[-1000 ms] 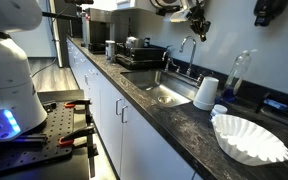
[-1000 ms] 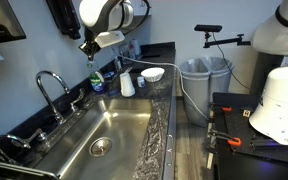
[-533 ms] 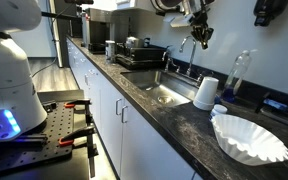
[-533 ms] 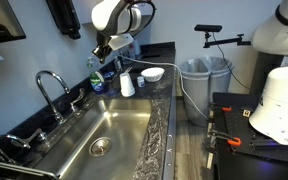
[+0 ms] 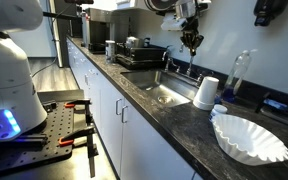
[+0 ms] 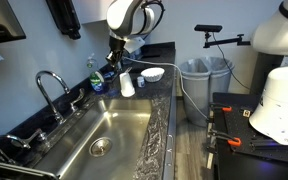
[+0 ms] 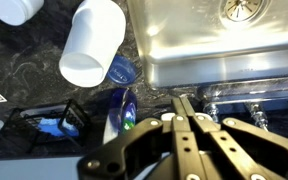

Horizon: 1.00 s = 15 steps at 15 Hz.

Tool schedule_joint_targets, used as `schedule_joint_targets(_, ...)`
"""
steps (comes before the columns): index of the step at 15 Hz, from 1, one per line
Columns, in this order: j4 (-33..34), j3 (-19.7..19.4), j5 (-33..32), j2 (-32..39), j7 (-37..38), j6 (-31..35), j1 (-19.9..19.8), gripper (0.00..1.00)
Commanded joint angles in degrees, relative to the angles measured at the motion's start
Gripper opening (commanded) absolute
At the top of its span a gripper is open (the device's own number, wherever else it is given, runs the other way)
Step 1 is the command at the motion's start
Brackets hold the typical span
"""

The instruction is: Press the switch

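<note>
A kitchen counter with a steel sink. The robot gripper hangs in the air over the counter, between the faucet and a white cup, just left of the cup. In the wrist view its jaws appear pressed together, with nothing between them. No switch can be picked out in any view; it may be on the wall behind the counter. By this judgement nothing is pressed yet, so reaching and pushing the switch remains.
</note>
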Motion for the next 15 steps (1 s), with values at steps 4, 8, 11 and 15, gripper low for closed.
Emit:
schedule_joint_targets(4,-10.7,-8.3,-8.2,6.6,5.7,-0.2,13.1,0.0)
schedule_joint_targets(8,-13.8,-14.4,-12.5,8.5,9.6,-0.6,20.7,0.0)
schedule_joint_targets(11,-15.2,-18.3,-14.6,10.0,10.8,-0.4,25.8,0.0)
schedule_joint_targets(15,-14.8,-19.1,-13.3,8.6,9.9,-0.1,26.9,0.09)
